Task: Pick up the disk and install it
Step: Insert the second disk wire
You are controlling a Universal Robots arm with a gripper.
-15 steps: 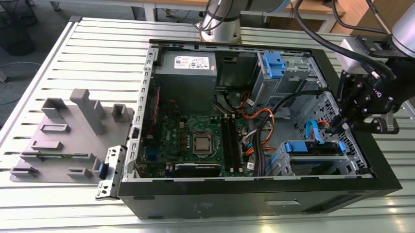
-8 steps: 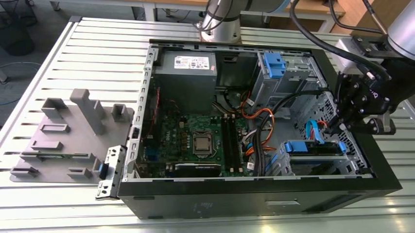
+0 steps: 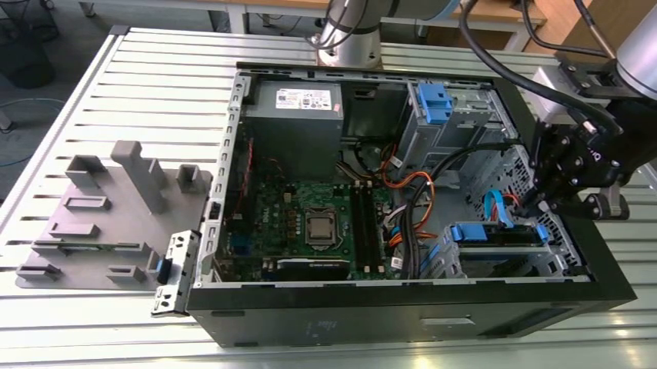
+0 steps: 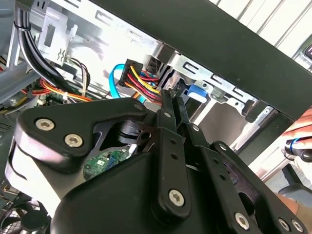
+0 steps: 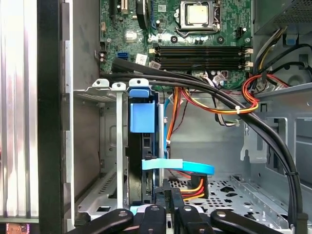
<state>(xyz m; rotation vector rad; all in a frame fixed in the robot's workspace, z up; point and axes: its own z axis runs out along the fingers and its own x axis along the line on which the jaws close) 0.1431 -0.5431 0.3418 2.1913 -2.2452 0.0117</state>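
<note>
**A:** What's on the bench (image 3: 154,77), starting from the exterior view's left?

**B:** A grey fixture (image 3: 108,215) lies near that edge. Just beside it is the open case (image 3: 411,315), on the bench's middle.

**A:** And inside the case?

**B:** The power supply (image 3: 295,108) sits in the far corner on the exterior view's left, with the board (image 3: 308,223) flat on the case floor nearer the camera. Farther right, a blue carrier (image 3: 435,104) stands in a bay by the far wall.

**A:** Where's the disk?

**B:** The disk (image 3: 481,232) stands on edge in the metal cage (image 3: 441,265), at the case's near corner on the exterior view's right. In the first wrist view it is slotted between the cage's rails, and a blue cable (image 5: 178,165) crosses in front of it.

**A:** And the gripper?

**B:** The gripper (image 4: 172,95) hangs over the case wall on the exterior view's right and reaches in beside the cage. In both wrist views its fingers (image 4: 168,129) are drawn together with barely a sliver between them, and they hold nothing. In the second wrist view the tips are just beside a blue tab (image 4: 197,91). I can't tell whether they touch it.
</note>
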